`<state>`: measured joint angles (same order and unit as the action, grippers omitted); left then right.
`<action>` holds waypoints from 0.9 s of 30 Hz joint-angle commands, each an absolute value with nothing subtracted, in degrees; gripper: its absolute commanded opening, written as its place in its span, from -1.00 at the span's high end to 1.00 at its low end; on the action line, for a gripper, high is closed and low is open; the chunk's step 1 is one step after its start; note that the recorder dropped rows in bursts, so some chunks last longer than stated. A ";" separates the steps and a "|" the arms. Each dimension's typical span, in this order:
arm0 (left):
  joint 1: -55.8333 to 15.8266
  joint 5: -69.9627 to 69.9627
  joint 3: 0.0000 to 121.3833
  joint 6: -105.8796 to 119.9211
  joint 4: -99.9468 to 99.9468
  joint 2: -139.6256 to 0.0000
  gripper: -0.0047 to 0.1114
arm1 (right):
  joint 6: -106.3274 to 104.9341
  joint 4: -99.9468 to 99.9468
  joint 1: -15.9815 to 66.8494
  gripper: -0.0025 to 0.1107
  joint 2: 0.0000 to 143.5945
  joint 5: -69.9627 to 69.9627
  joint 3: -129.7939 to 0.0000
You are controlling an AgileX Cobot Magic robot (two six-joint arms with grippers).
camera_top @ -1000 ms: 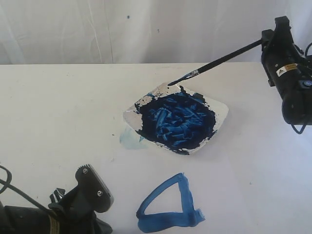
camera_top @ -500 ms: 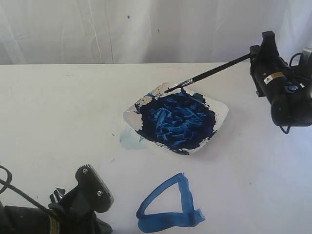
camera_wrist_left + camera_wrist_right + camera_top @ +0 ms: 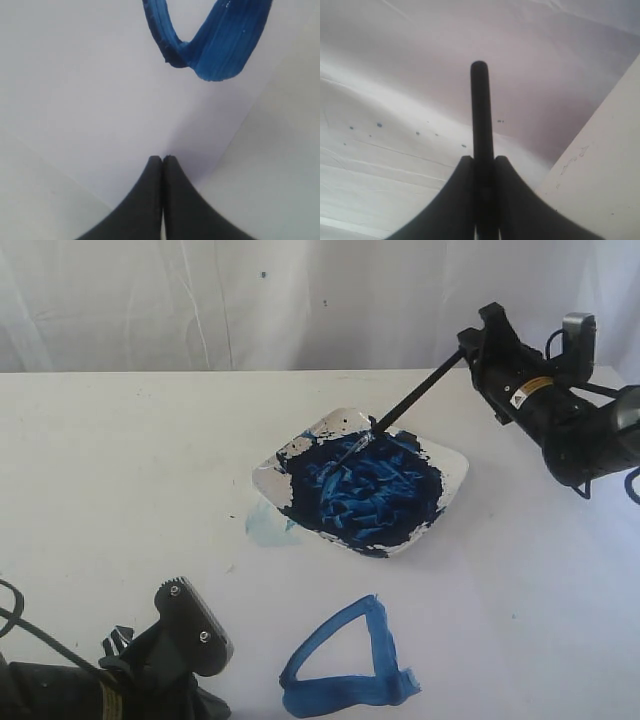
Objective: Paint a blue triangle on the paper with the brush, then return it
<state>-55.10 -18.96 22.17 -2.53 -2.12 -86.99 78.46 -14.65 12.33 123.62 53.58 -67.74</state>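
The thin black brush (image 3: 410, 398) slants down from my right gripper (image 3: 470, 346), which is shut on its handle at the back right. Its tip touches the dark-blue paint at the far side of the white dish (image 3: 458, 472). In the right wrist view the handle (image 3: 481, 110) sticks out between the shut fingers of that gripper (image 3: 482, 159). The blue triangle (image 3: 385, 685) lies on the paper (image 3: 470, 620) near the front edge. My left gripper (image 3: 178, 592) rests at the front left, shut and empty. In the left wrist view that gripper (image 3: 162, 159) hovers over the paper (image 3: 100, 100), short of the triangle (image 3: 220, 55).
A pale blue smear (image 3: 265, 525) marks the table by the dish's left corner. A white curtain (image 3: 200, 300) hangs behind the table's far edge.
My right gripper has swung left and tilted downward. The brush tip has dropped from above the dish's far rim into the paint. The left arm has not moved.
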 commanded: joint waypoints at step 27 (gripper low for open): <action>-54.91 -17.07 21.75 -2.56 -2.52 -87.27 0.92 | 75.73 -15.87 17.10 0.96 128.87 51.82 -73.21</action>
<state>-55.10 -18.96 22.17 -2.53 -2.12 -86.99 76.90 -16.12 16.61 127.67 49.56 -71.89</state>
